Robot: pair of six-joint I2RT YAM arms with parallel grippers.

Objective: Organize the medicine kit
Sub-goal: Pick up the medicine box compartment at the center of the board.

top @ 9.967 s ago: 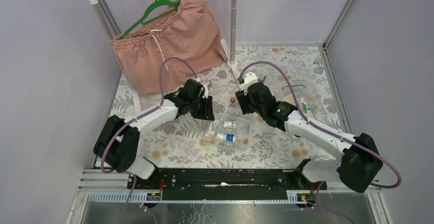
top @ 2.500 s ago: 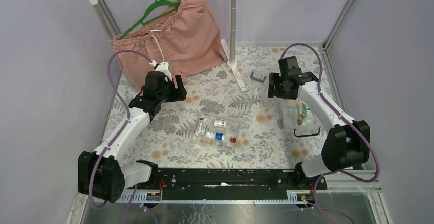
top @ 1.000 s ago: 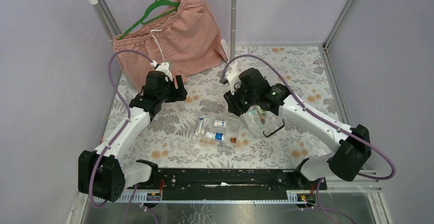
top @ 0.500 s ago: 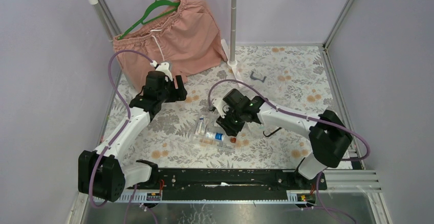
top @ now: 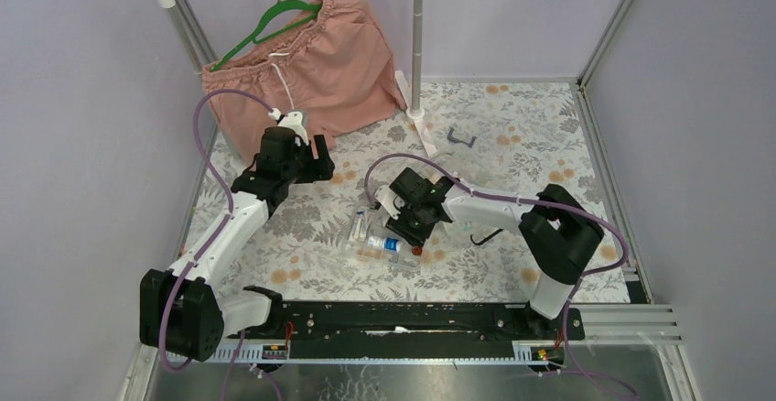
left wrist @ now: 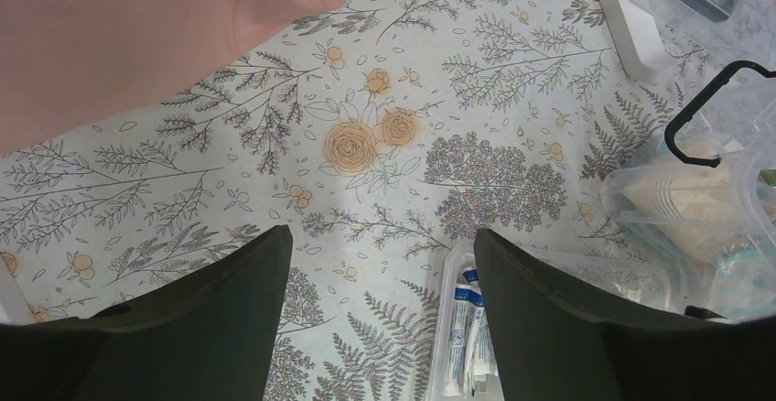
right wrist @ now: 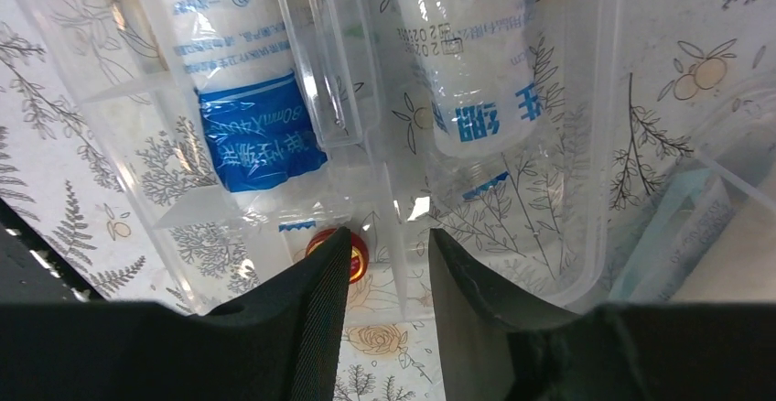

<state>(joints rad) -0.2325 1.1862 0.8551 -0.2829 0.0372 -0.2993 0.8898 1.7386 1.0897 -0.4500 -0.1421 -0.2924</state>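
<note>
Left fingers [left wrist: 380,234] wide open, empty, above desk [top: 549,145] near left edge. Right fingers [right wrist: 389,236] half-closed astride clear wall of medicine kit [right wrist: 400,195] at desk centre; I can't tell whether they grip it.

The left arm [top: 231,227] and the right arm [top: 494,207] share one build: white link shells between chunky black joint housings. A purple cable [top: 196,126] loops along each (thin and glossy). The left gripper [left wrist: 380,250] has smooth dark fingers [left wrist: 201,314]; the right gripper [right wrist: 389,250] has finely ribbed black pads [right wrist: 307,314].
</note>
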